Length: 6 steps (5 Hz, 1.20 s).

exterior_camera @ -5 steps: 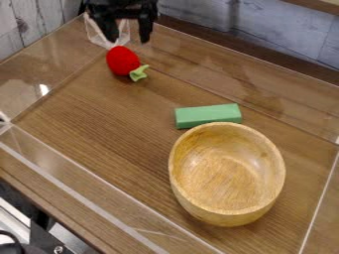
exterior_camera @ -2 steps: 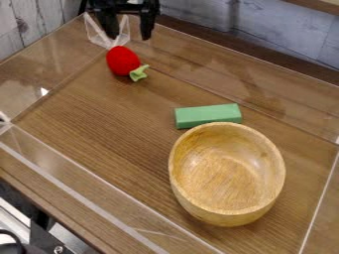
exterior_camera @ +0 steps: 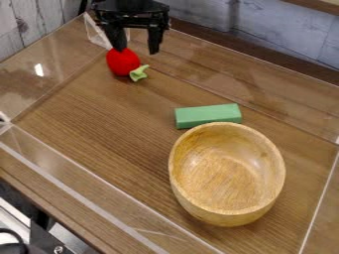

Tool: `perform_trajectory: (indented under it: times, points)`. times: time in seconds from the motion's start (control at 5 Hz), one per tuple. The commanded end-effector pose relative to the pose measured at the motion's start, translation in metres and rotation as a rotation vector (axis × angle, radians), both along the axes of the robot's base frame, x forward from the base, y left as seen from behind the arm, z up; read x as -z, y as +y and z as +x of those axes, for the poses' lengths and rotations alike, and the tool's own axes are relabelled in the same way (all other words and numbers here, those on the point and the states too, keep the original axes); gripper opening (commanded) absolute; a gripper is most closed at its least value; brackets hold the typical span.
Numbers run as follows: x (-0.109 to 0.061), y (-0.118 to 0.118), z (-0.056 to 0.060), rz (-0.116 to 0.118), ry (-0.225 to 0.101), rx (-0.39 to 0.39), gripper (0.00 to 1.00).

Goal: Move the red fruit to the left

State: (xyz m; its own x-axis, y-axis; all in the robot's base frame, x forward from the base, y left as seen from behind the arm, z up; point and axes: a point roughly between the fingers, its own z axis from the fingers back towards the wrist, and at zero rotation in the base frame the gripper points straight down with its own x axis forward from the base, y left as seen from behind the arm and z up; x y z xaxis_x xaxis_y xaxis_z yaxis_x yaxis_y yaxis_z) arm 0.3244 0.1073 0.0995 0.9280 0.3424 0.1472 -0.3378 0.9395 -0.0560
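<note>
Wooden table, walled by clear panels. Contents, left to right:

Red fruit: far left part of the tabletop, lying on the wood, yellow-green leafy tip pointing right.

Gripper: black, pointing down, directly above and just behind the fruit; fingers spread wide apart, nothing between them, not gripping the fruit.

Green block: flat, mid-table, well apart from the fruit.

Wooden bowl: near right, upright, just in front of the block.
</note>
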Motion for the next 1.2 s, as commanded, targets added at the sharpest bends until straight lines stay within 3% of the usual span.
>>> perform_trajectory:
  times: [0.0,0.2,0.4,0.6,1.0]
  points:
    - [-0.045,-0.009,0.0,0.02,-0.073,-0.001,1.0]
    - [-0.059,-0.019,-0.006,0.017,-0.07,0.0,1.0]
    - [-0.052,-0.03,-0.006,0.021,-0.064,0.027,0.0]
    - [-0.044,-0.035,-0.005,0.025,-0.055,0.026,1.0]
    - [-0.038,-0.051,-0.01,0.037,-0.042,-0.04,1.0]
